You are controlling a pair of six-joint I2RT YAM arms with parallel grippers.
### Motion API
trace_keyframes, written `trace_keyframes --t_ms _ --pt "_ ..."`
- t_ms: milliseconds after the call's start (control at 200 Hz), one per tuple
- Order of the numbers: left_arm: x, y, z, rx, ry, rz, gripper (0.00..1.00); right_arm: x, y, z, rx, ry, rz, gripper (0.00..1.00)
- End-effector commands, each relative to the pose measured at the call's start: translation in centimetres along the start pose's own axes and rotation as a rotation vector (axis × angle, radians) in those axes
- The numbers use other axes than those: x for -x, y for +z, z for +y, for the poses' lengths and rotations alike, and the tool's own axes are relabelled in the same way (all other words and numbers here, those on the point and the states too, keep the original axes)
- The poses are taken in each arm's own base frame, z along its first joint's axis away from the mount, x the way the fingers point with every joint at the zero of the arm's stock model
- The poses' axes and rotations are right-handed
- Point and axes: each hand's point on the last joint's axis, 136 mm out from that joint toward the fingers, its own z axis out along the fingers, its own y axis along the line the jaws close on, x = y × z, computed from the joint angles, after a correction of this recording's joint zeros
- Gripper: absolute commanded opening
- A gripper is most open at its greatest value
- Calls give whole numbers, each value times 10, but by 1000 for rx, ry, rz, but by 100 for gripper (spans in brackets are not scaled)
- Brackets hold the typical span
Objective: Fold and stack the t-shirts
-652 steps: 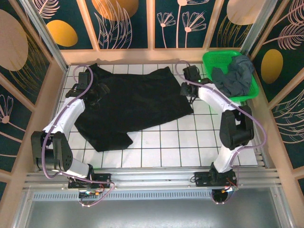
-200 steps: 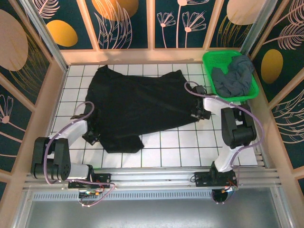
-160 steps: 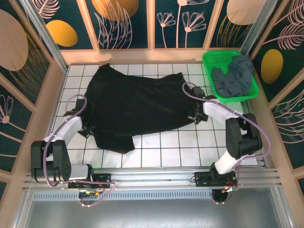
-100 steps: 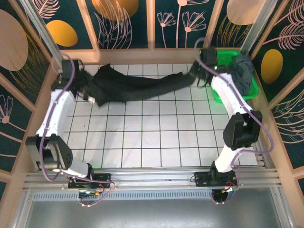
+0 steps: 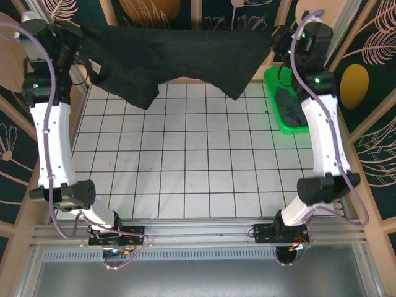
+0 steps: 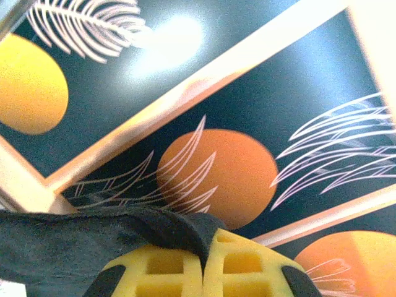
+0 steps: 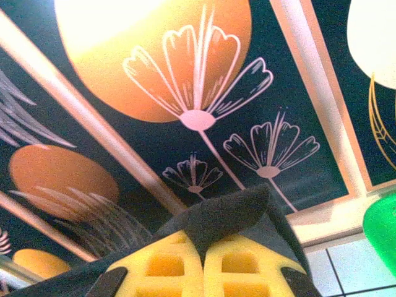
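The white tiled worktop lies bare of cloth on the robot's-left side of the green basket, which sits at its far right corner. Above it, the black t-shirt is lifted clear of the tiles and stretched wide between the two arms, its upper edge running nearly straight from a point just over the basket's far corner away to the robot's left. Its lower edge hangs loose in uneven folds, with one drooping flap nearer the basket and another well away from it. The right arm rises tall beside and partly over the basket, and the left arm stands equally tall on the opposite side, well apart from the basket. Inside the basket rests the dark grey t-shirt, crumpled and partly hidden by the right arm. The right end effector is clenched on a corner of the black cloth, which peaks up out of its yellow pads. The left end effector is likewise clamped on the black fabric, a fold of it draped over its yellow pads and trailing off to one side.
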Motion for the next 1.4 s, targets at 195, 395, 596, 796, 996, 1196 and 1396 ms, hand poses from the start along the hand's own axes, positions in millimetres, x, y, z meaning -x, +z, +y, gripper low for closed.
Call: trace_keyframes --t_ms 195,395,596,796,996,1196,1396 --pt "43 -41 -46 -138 -85 -139 0 68 -90 40 152 31 -253 0" --pt "16 17 -34 -146 -83 -1 0 48 -46 32 169 47 -181 0" --pt "-13 88 -6 -176 -81 140 0 36 15 13 196 103 -108 0" --pt "16 85 -39 -330 -44 88 0 59 38 10 191 94 -130 0" --pt "33 33 -52 -280 17 17 0 62 24 -14 77 82 -140 0" --pt "0 -23 33 15 57 36 0 0 -15 -68 -100 124 -77 0" --pt "-116 -60 185 323 -12 294 0 -143 -59 -140 -303 224 158 0"
